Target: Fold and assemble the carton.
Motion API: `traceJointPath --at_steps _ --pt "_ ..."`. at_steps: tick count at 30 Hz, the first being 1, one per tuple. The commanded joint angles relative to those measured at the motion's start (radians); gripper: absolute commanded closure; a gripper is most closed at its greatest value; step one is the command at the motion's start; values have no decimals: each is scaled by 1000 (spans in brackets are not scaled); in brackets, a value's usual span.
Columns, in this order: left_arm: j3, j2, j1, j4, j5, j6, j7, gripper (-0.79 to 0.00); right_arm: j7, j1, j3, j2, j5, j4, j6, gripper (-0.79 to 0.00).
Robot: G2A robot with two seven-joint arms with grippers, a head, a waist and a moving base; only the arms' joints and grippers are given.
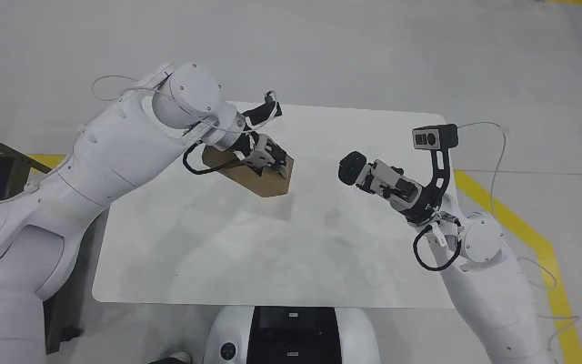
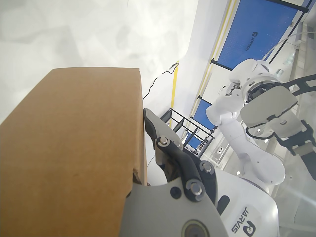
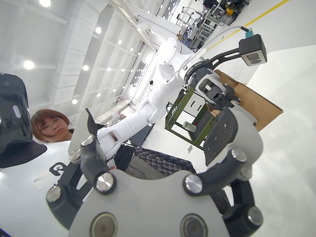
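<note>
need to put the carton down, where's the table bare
Bare: near half of the table, carton to front edge, and the gap between carton and right gripper. Crowded: far left, where the left gripper holds the carton.

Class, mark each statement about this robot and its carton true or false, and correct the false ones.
1. The left hand grips the brown cardboard carton. True.
2. The right hand holds a carton flap. False: it is open, empty and apart from the carton.
3. The carton is over the white table. True.
4. Two cartons are on the table. False: there is only one.
</note>
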Motion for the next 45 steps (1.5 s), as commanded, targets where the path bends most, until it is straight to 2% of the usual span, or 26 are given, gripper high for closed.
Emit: traceJointPath --at_steps 1,5,7,10,16,19,29,36,41,45 --pt "0 0 0 0 0 0 0 0 -5 -8 -4 -1 22 7 -2 -785" --pt "21 -2 28 -10 24 31 12 0 -5 -8 -4 -1 22 7 -2 -785" --pt "69 -5 23 -21 106 76 25 0 -5 -5 -2 -1 12 2 -2 -785" --pt "118 -16 -4 -27 114 87 35 0 -22 -3 0 -1 -28 -10 19 -785" --pt "241 -55 -71 -19 196 160 108 0 -33 -11 13 1 -54 -10 32 -785" --pt "256 -86 -55 -9 301 167 115 0 -32 -21 20 2 -67 -14 39 -785" --pt "256 -233 -10 124 572 107 55 0 -16 -69 87 15 -136 -43 82 -785" --pt "256 -365 12 284 710 -1 -53 0 -11 -115 124 22 -154 -67 100 -785" --pt "256 -463 24 405 769 -36 -88 0 -14 -135 137 25 -170 -82 103 -785" --pt "256 -527 32 488 796 -49 -101 0 -13 -146 145 28 -186 -92 105 -785"
